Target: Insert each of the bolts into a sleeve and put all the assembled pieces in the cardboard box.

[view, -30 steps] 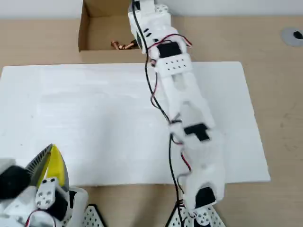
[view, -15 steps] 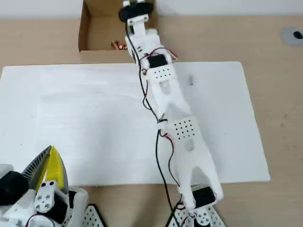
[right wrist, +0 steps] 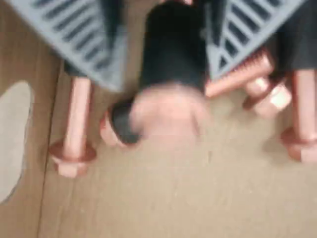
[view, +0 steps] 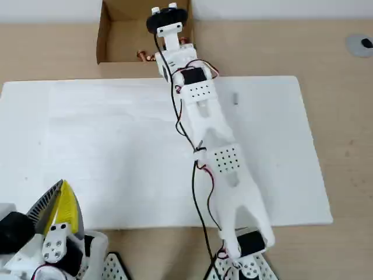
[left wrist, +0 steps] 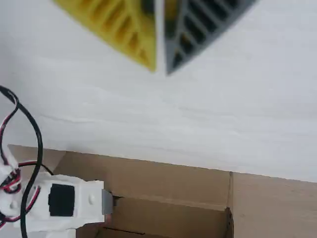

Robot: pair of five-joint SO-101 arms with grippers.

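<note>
Over the last second the right arm [view: 218, 146] has drawn back towards its base, and its wrist has gone from over the opening of the cardboard box [view: 108, 35] back to the near wall. In the last half second it has hardly shifted. The left arm has stayed parked the whole while.

Seen from the right wrist, a black sleeve [right wrist: 171, 64] hangs just above the box floor [right wrist: 148, 208], between the fingers of the right gripper [right wrist: 163, 79]. Its lower end is a blur. The jaws stand spread to either side of it. A dark gap shows along one side, and I cannot tell whether the other finger touches it. Around it, loose copper bolts [right wrist: 74, 144] lie on the cardboard. One is flat beside the box wall, and others [right wrist: 270, 96] are bunched on the far side. From above, a few bolts [view: 145, 56] show against the near wall, next to the arm's wrist.

The box sits on the wooden table [view: 338, 87], touching the far edge of a white mat [view: 116, 146]. The right arm lies over the mat from its base at the near edge.

The left gripper [view: 58, 201] rests at the near left corner, well apart from the box. Its yellow and grey jaws are pressed together above the mat [left wrist: 223, 109].
</note>
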